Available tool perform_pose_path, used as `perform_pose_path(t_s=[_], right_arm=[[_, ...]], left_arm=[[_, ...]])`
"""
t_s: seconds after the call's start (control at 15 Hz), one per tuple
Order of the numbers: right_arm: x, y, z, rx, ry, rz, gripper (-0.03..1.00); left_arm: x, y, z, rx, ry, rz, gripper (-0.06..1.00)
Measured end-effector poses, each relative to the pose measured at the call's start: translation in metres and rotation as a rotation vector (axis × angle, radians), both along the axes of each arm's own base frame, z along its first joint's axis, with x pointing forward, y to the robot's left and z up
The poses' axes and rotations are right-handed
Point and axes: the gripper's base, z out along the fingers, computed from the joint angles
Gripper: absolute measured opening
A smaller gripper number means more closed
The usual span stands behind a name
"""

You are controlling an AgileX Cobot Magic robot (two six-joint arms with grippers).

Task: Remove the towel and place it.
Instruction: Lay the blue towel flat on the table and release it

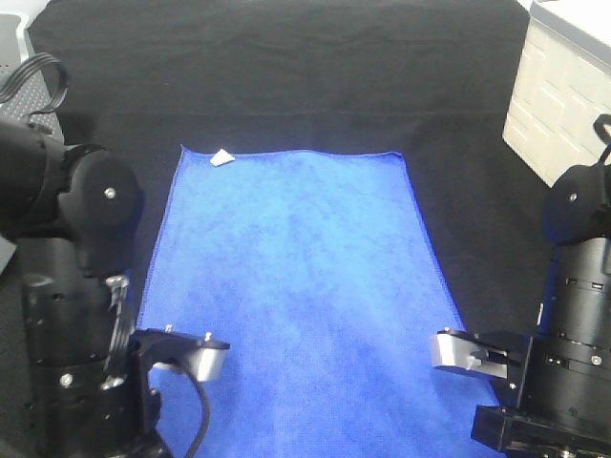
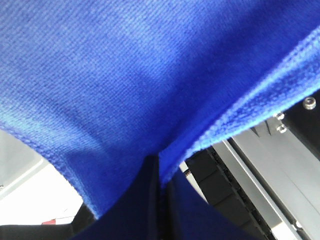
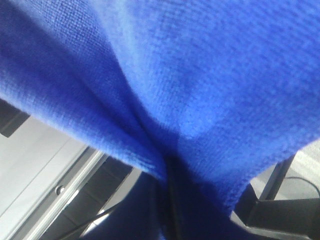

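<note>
Left tool and right tool tight on near edge of towel; wide black covering beyond.

Both wrist cams are basically smothered in towel, so the left gripper and right gripper tips are buried; white box at 2 o'clock is cropped.
</note>
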Motion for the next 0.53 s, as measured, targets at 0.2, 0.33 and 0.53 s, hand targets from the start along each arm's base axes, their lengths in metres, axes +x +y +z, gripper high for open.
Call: perform_pose_path(t_s=[0.2,0.33,0.53], right_arm=[[0.000,0.002,-0.002,0.024,0.005,-0.001,0.01],[0.000,0.002,-0.002,0.032,0.004,-0.004,0.01],[0.001,0.003,-0.002,0.040,0.004,-0.015,0.01]], left_arm=[[0.010,-0.008,-0.002,-0.012,-0.008,-0.006,0.00],[0.013,-0.011,-0.010,0.003,0.013,-0.010,0.00],[0.022,-0.017,-0.013,-0.003,0.004,-0.012,0.00]])
